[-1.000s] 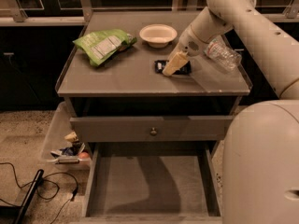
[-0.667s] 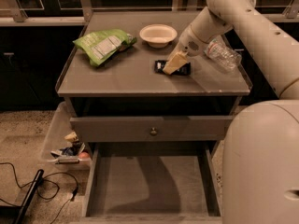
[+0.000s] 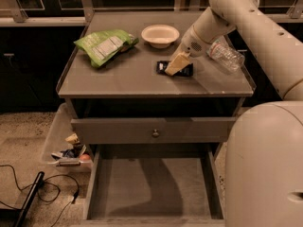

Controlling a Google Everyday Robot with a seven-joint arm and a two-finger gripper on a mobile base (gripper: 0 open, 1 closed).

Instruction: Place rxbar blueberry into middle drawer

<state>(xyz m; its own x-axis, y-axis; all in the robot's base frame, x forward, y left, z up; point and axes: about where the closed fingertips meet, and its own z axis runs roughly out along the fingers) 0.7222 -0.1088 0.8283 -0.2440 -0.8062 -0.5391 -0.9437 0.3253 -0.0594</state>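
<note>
One drawer (image 3: 124, 186) is open right at the front, pulled out below the desk's front edge, floor bare and ready. Above it sits a shut drawer front (image 3: 113, 130) with its round knob (image 3: 155, 133), a dark gap between it and the top. Up on the desk (image 3: 118, 82), the bar (image 3: 188, 70) lies flat, right of centre and closer to the front edge than the back. The gripper (image 3: 175, 65) is down on top of it, angled in from the right side, tip touching the wrapper. Has it closed on the bar? I cannot tell from here. Further back, the green bag (image 3: 105, 45) sprawls toward the back left corner, the bowl (image 3: 160, 34) sits near the middle of the back edge, and a clear bottle (image 3: 227, 56) lies by the right edge, just beside the arm. So this looks like the pick, and the job is hardly begun. To do it well: grip across the bar's narrow width, squarely, because a flat slick wrapper may slide away. Lift straight up before swinging, so the wrist stays off the bottle. Then carry it out past the front edge, clearing the shut front, and lower it deep into the drawer before letting go.
</note>
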